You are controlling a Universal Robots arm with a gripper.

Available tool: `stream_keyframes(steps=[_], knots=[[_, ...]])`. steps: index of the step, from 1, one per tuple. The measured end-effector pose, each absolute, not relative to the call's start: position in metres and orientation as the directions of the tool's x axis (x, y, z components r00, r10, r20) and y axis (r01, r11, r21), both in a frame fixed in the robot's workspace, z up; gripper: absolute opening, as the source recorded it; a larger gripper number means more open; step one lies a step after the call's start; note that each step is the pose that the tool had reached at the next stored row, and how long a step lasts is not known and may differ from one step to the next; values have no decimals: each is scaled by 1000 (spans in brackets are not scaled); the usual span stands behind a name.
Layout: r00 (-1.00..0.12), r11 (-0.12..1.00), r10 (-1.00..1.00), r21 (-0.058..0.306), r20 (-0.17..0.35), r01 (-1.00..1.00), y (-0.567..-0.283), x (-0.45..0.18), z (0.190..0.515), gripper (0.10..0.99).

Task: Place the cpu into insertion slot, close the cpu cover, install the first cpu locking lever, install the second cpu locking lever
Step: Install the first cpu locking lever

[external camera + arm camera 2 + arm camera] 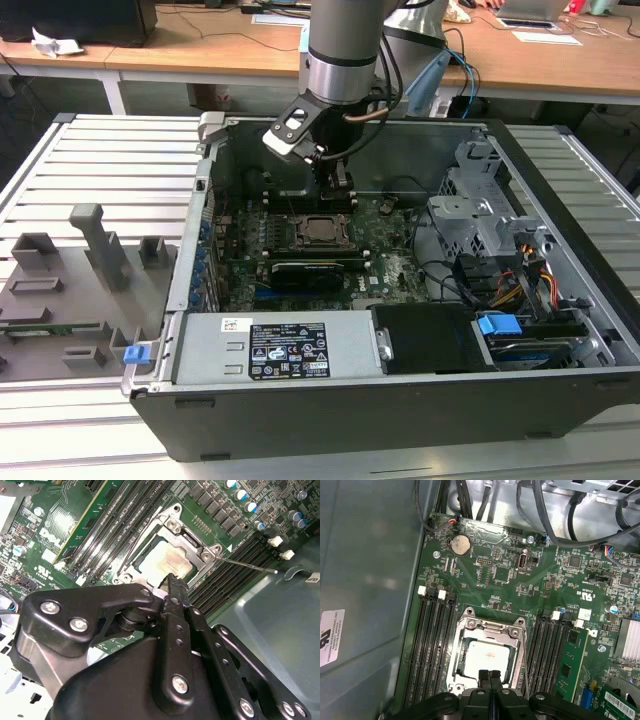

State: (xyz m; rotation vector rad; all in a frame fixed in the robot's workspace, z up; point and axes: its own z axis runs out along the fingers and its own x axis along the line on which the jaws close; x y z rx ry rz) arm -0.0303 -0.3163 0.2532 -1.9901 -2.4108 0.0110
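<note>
The cpu (487, 656) lies flat in the insertion slot (303, 231) on the green board, its silvery top showing. The cpu cover (492, 628) is down over it, framing the chip through its window. In the second wrist view the cpu (165, 562) sits under the same cover (175, 526), and a thin metal locking lever (250, 566) juts out from the socket's corner over the memory slots. My gripper (490, 676) hovers just above the socket's edge, fingers shut together and holding nothing. It also shows in the second wrist view (172, 580) and the exterior view (338, 188).
Memory slots (432, 645) flank the socket on both sides. A long black card (315, 270) lies in front of the socket, a power supply (280, 350) at the case front. Drive cage (480, 210) and cables stand at the exterior view's right. A grey fixture tray (80, 290) sits outside the case.
</note>
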Motion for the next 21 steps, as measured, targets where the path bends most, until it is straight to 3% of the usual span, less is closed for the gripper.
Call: stream_keyframes(steps=[21], knots=[[-244,244,970,-15,7,970,-316,-30,253,106]])
